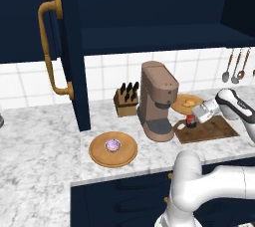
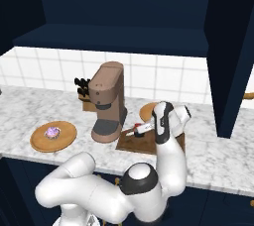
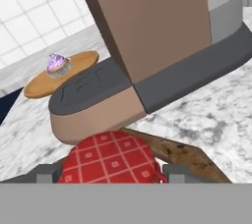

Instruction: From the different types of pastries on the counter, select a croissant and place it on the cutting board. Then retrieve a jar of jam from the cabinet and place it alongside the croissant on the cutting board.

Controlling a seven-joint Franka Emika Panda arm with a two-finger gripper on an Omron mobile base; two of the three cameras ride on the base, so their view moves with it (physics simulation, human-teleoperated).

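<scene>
Claw [image 1: 195, 120] sits low over the left end of the cutting board [image 1: 214, 129], fingers either side of the jar of jam [image 1: 191, 121]. Hand view has the jar's red checked lid [image 3: 109, 158] right between the two finger tips [image 3: 45, 173]; whether the pads actually touch it, cannot tell.

Largest to smallest:
- Cabinet [image 1: 69, 47]: navy, door swung open, long curved brass handle [image 1: 49, 47] on it.
- Desk [image 1: 45, 156]: white-grey marble over navy base units.
- Coffee machine [image 1: 155, 99]: brown with grey base, just left of the board, very close to the jar; it looms right behind the jar in hand view.
- Cutting board: dark brown, flat on the desk, right of the machine, partly under the arm.
- Round wooden plate [image 1: 113, 149]: front left of the machine, carries the purple-topped cake [image 1: 113, 145].
- Second round plate [image 1: 187, 102]: behind the board, a yellow pastry [image 1: 188, 102] on it, looks like the croissant, too small to confirm. Not on the board.
- Knife block [image 1: 126, 100]: against the tiled wall, left of the machine.
- Jar: upright on the board's left end.
</scene>
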